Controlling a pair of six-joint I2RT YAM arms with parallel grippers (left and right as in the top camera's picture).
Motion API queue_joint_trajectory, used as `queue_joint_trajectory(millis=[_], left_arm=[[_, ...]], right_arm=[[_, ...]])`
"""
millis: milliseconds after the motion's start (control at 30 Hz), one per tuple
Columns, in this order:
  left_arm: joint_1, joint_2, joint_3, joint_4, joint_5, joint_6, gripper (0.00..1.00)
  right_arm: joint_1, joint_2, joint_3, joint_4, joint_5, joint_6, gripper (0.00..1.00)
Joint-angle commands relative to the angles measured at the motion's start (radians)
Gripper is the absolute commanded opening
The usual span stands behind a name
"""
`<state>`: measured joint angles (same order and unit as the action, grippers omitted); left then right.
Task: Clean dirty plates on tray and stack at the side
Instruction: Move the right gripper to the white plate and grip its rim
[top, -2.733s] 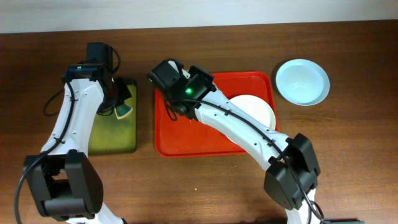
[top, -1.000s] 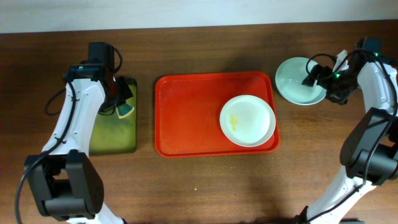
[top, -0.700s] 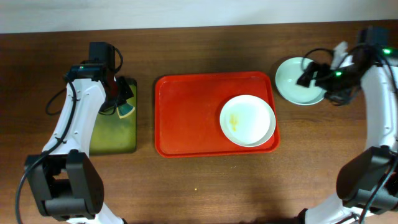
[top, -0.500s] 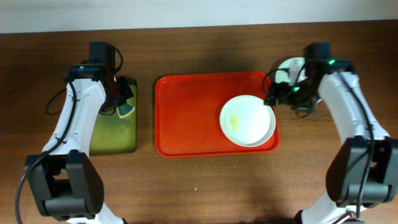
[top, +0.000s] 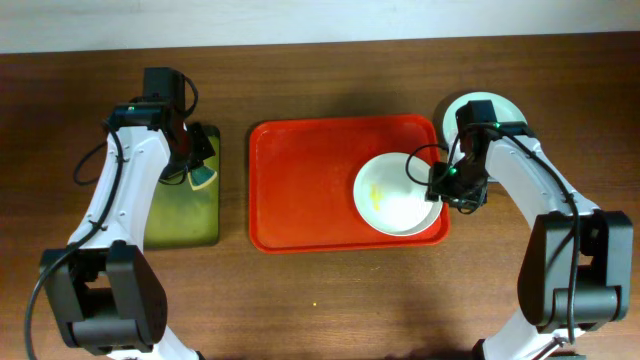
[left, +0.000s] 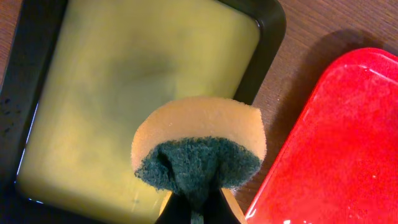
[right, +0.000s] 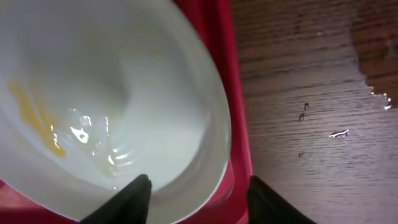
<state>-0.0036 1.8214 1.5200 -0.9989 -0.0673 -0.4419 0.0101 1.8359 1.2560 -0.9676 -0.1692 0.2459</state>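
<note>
Both arms are the same build: chunky white shells on the long links, matte black blocks at the joints, big black housing at each base. The left arm (top: 108, 192) has a thin black cable (top: 84, 165) looping out beside its white link and a tiny green light (top: 130, 108) on the black wrist block. The right arm (top: 530, 172) has a black cable (top: 420, 153) curling off near the wrist too. The right gripper (right: 199, 180) has dark, smooth, tapered fingers (right: 127, 201); the left gripper (left: 198, 210) is black as well
</note>
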Motion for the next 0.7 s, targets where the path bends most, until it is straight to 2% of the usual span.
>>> queue_joint_trajectory(millis=[0,233,333,400,467,667], left_arm=[[-0.004,-0.021,-0.001,0.002,0.003,-0.013,0.00],[-0.005,-0.021,-0.001,0.003,0.003,-0.013,0.00],[-0.005,-0.021,-0.001,0.003,0.003,-0.013,0.00],[-0.005,-0.021,-0.001,0.003,0.003,-0.013,0.00],[-0.005,-0.021,-0.001,0.002,0.003,-0.013,0.00],[-0.005,-0.021,-0.001,0.014,0.003,-0.013,0.00]], right_arm=[[0.029,0.002,-0.047,0.023,0.024,0.108,0.47],[0.103,0.003,-0.091,0.119,0.008,0.126,0.46],[0.175,0.003,-0.091,0.200,-0.088,0.043,0.46],[0.209,0.003,-0.085,0.220,-0.032,0.043,0.46],[0.191,0.003,-0.046,0.193,0.060,0.069,0.46],[0.108,0.006,-0.022,0.301,0.027,0.069,0.46]])
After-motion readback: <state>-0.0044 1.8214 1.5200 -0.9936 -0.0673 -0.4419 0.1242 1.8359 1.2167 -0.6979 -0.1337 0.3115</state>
